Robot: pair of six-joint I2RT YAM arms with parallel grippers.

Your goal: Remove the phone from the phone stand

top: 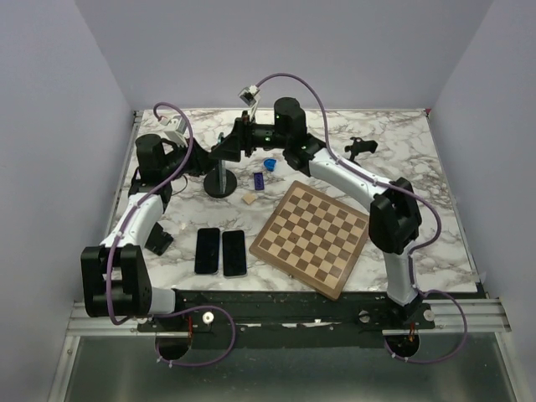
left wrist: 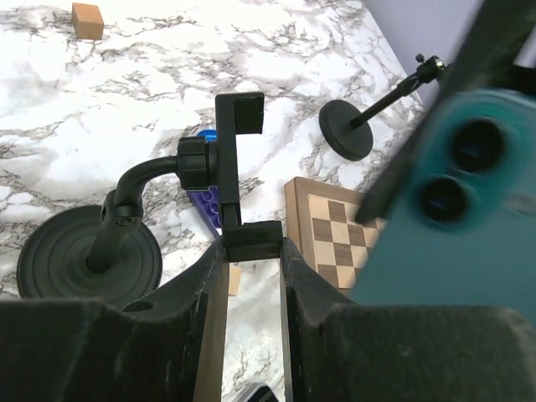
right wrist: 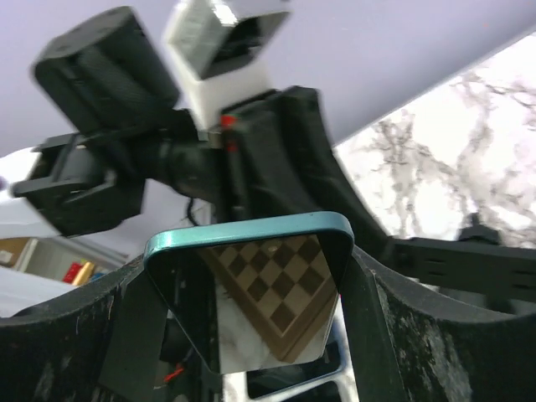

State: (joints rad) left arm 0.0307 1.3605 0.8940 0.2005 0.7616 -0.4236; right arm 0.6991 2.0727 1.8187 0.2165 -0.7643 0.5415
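At the back of the table, your right gripper [right wrist: 251, 285] is clenched on the teal phone [right wrist: 260, 322], jaws spread most of the way across its width. It holds the phone in the air just beside the cradle, not touching it. Your left gripper [left wrist: 253, 251] is nearly closed, both fingers pinching the lower clamp of the phone stand [left wrist: 224, 172], which stands upright on its round base.

Close around that base lie one blue brick [top: 260, 179], one small blue cup [top: 270, 164] and one wooden block [top: 249, 199]. One chessboard [top: 310, 239] sits under the right arm. Nearer the left arm, a dark phone [top: 208, 249] lies flat with a second dark phone [top: 234, 252] just beside it, so three phones in all. There are two stands too; the spare stand [left wrist: 346, 130] sits well apart, toward the far right.
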